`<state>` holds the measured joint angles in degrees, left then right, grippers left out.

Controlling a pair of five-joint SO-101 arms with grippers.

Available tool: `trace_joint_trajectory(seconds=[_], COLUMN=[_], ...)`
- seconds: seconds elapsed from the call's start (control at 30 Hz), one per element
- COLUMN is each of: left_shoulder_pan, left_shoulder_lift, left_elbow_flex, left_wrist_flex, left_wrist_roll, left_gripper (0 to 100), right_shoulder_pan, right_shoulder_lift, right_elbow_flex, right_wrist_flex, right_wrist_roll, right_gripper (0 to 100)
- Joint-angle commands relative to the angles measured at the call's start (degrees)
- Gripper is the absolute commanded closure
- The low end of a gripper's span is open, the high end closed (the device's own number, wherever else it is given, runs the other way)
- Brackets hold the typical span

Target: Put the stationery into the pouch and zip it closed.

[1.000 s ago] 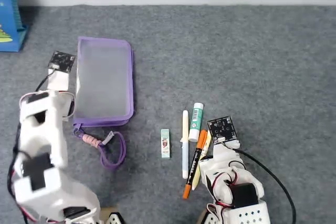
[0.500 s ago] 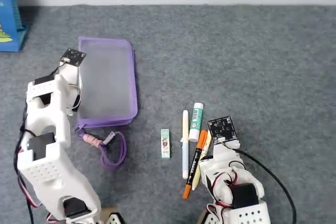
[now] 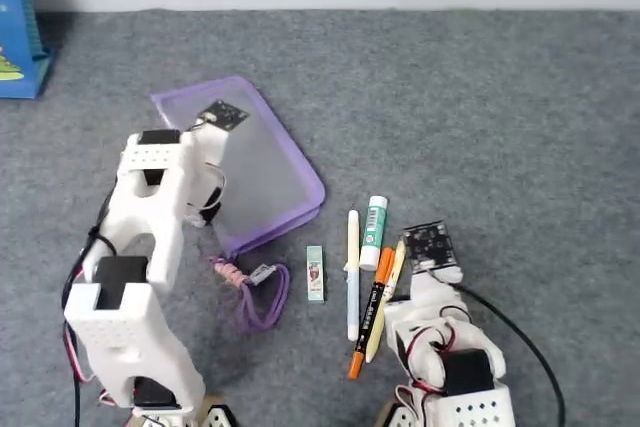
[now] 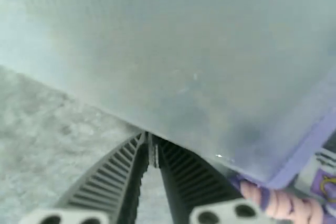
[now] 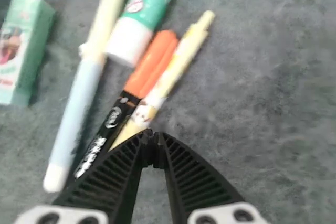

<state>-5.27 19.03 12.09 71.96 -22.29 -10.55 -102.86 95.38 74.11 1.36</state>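
Grey felt covers the table. From the high view, the pouch (image 3: 262, 167) is seen lying askew, with the left arm (image 3: 150, 207) set over its one long side and its strap (image 3: 250, 292) trailing from a corner. All the stationery is found outside the pouch: the eraser (image 3: 315, 273) nearest it, then the pale pen (image 3: 352, 277), glue stick (image 3: 373, 232), orange marker (image 3: 372, 312) and yellow pen (image 3: 386, 297) farther from it, touching one another, with the right arm (image 3: 440, 347) on their far side.

In the left wrist view, the left gripper (image 4: 150, 150) is seen closed tight at the pouch's rim, apparently pushing against it. The pouch could be swept into the eraser. Whether the zip is open cannot be told.

In the right wrist view, the right gripper (image 5: 153, 148) is seen closed on nothing, its tips against the marker and yellow pen. If lowered thus, the pens would be shoved toward the pouch; once opened, two might be taken together.
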Motion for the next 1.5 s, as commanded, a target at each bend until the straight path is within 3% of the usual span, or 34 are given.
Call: trace_joint_trajectory(seconds=[0.0, 0.13, 0.27, 0.37, 0.57, 0.7, 0.9, 1.37, 1.47], left_shoulder_pan=[0.09, -3.96, -10.46, -14.42, -17.85, -17.93, -18.55, -18.55, -18.55], left_shoulder_lift=[-6.86, -12.84, -19.25, -24.18, -35.34, -43.25, -51.52, -52.84, -52.84], left_elbow_flex=[-2.15, -2.15, -1.71, 1.63, 15.25, 24.13, 30.46, 36.79, 36.79], left_wrist_flex=[1.67, 4.31, 6.24, 6.15, 0.88, -2.81, -2.73, -2.11, -2.11], left_wrist_roll=[2.64, 2.73, 2.73, 2.46, 0.53, -0.44, -0.18, 2.29, 2.29], left_gripper=[98, 98, 98, 98, 98, 98, 98, 98, 98], right_shoulder_pan=[5.05, 11.3, 11.82, 7.34, 0.13, -2.77, -12.97, -26.68, -30.37], right_shoulder_lift=[-1.1, -1.1, -1.1, -1.1, -1.1, -1.01, 0.75, 46.64, 55.6], right_elbow_flex=[-0.18, -2.29, -2.81, -2.81, -6.51, -15.03, -26.37, -38.51, -43.16], right_wrist_flex=[-2.24, -5.85, -8.04, -8.04, -7.78, -1.98, 5.32, -14.81, -17.54], right_wrist_roll=[-0.18, 1.58, 13.45, 18.55, 18.55, 18.55, 18.46, 8.88, 8.7], right_gripper=[98.6, 98.3, 98.3, 98.3, 98.3, 98.3, 98.3, 98.2, 93.1])
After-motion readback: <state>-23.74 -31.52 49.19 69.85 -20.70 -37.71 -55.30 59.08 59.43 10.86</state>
